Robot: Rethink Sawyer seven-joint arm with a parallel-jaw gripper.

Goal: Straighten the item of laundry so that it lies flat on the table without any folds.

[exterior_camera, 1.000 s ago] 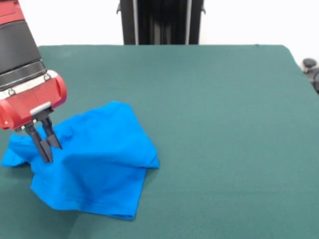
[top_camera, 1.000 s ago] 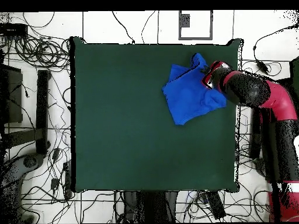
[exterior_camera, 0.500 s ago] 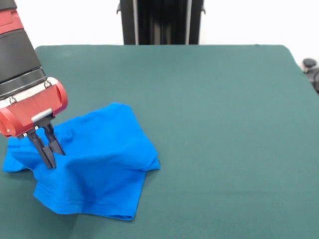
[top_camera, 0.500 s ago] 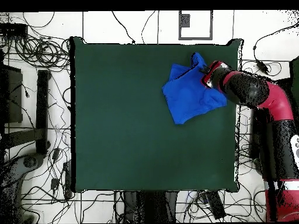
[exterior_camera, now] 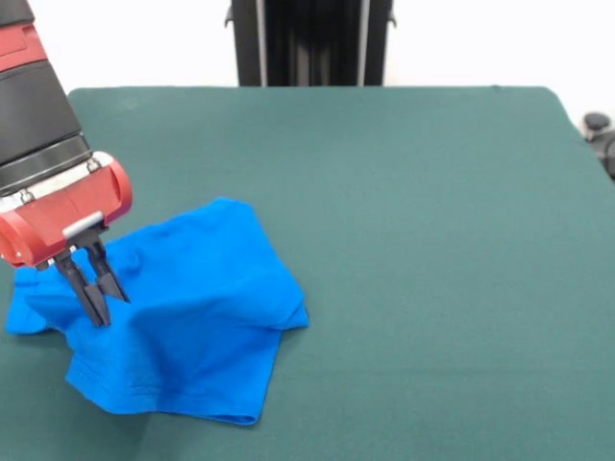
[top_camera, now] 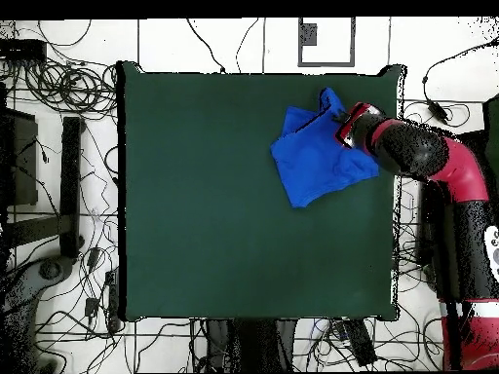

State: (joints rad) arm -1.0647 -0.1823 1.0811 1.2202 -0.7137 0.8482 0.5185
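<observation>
The item of laundry (exterior_camera: 192, 303), a bright blue T-shirt, lies crumpled and folded over itself near the left front of the green table (exterior_camera: 423, 250). In the overhead view the shirt (top_camera: 314, 161) sits by the table's (top_camera: 214, 214) upper right corner, one flap reaching toward the top edge. My gripper (exterior_camera: 98, 305) comes down on the shirt's left part, its black fingers (exterior_camera: 88, 288) close together and pinching a raised fold of the fabric. From above, the gripper (top_camera: 342, 130) is at the shirt's right edge, with the red and black arm stretching off the table's right side.
The shirt's left lobe lies close to the table's edge in the front view. A dark object (exterior_camera: 600, 134) stands off the table's right side. Cables (top_camera: 58, 88) cover the floor around the table in the overhead view.
The gripper has shifted a little to the right and down in the front view, dragging the pinched fold with it. The shirt's left part has shifted slightly.
</observation>
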